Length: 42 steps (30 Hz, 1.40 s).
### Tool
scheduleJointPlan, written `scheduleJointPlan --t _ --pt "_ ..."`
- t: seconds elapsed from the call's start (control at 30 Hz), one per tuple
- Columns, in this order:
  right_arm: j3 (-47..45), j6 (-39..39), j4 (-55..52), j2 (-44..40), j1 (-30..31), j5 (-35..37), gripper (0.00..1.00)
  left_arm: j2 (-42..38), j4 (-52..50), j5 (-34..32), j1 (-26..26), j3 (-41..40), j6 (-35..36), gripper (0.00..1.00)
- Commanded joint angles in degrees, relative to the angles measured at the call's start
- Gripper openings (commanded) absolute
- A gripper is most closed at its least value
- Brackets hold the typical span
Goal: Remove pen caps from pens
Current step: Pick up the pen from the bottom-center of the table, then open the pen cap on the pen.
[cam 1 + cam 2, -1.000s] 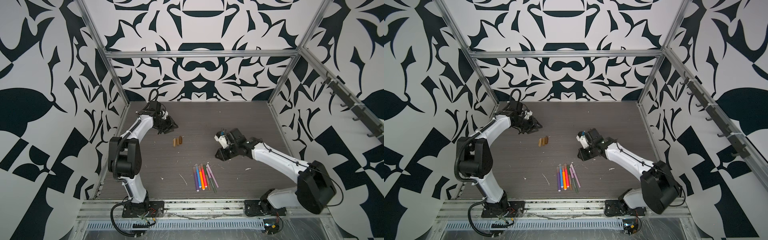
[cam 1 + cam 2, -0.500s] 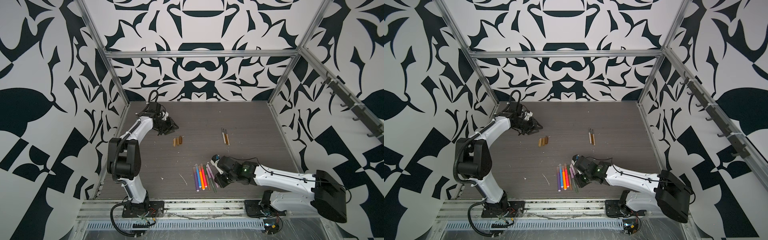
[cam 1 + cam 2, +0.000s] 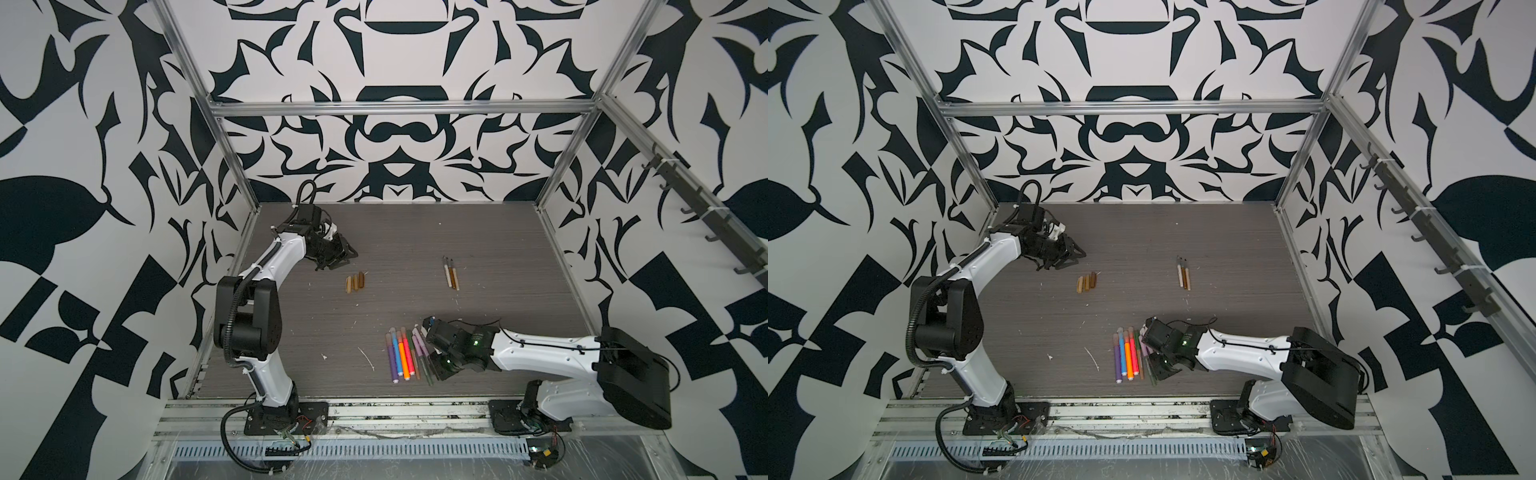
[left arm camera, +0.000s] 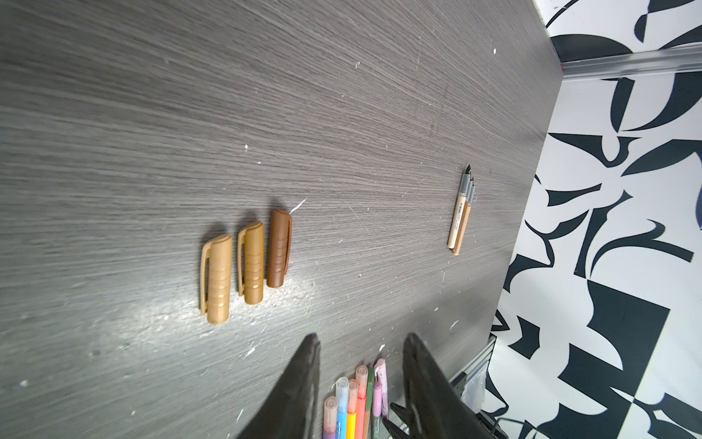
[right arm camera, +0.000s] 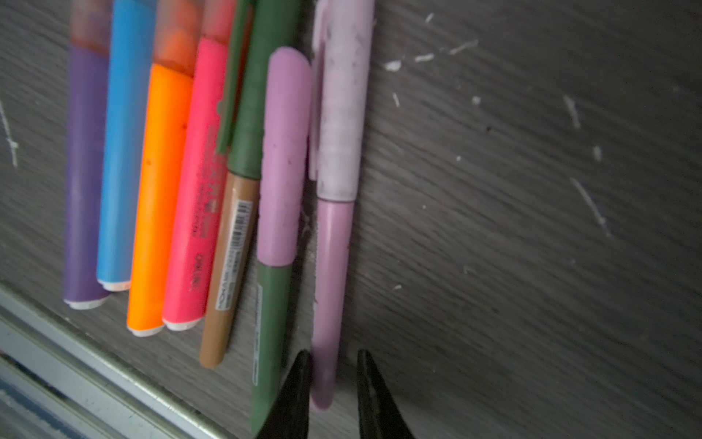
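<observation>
Swinging down from mid-table within the last second, the right gripper [image 5: 330, 355] now sits at the table's [image 3: 478, 232] front edge. Its jaws are narrowly parted astride the tail of the pink pen [image 5: 334, 266], not yet pinching it, beside the row of capped pens [image 3: 401, 353]. Farther back lie three pulled pen caps [image 4: 249, 262] and two bare-tipped pens [image 3: 451, 274]. Near the far left corner, the left gripper [image 4: 362, 338] hovers half open, empty. The next uncapping looks about to begin.

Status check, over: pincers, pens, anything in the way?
Left pincer open, empty. Right pincer open, straddling capped pink pen barrel. Three pen caps off. Olive pen close alongside.
</observation>
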Motion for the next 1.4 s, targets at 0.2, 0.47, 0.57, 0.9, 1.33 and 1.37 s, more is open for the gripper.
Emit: scheduleJointPlan --t 0.2,0.47,0.57,0.9,1.33,1.37 --pt "1.99 2.98 -4.37 2.89 0.33 2.94 0.24 -2.81 0.32 0.31 0.16 -1.37 -1.19 0.40" --pt "4.67 4.01 -4.40 2.79 0.16 3.65 0.10 -1.83 2.47 3.78 -0.68 -2.09 -4.48 0.41" --pt "7.12 1.42 -5.86 2.42 -1.58 3.95 0.10 -1.57 3.42 4.59 -2.67 -1.92 -5.16 0.53" --pt "17.69 -7.01 -7.78 1.09 -13.59 -2.95 0.07 1.25 6.84 5.73 -12.81 -0.76 -9.81 0.53" --pt "22.40 -3.49 -3.16 3.20 -18.75 -12.03 0.05 8.40 10.39 9.78 -21.84 3.68 -14.64 0.49" --pt "22.39 -3.11 -2.75 3.16 -19.23 -12.32 0.05 8.63 10.30 9.87 -22.06 3.86 -14.65 0.48"
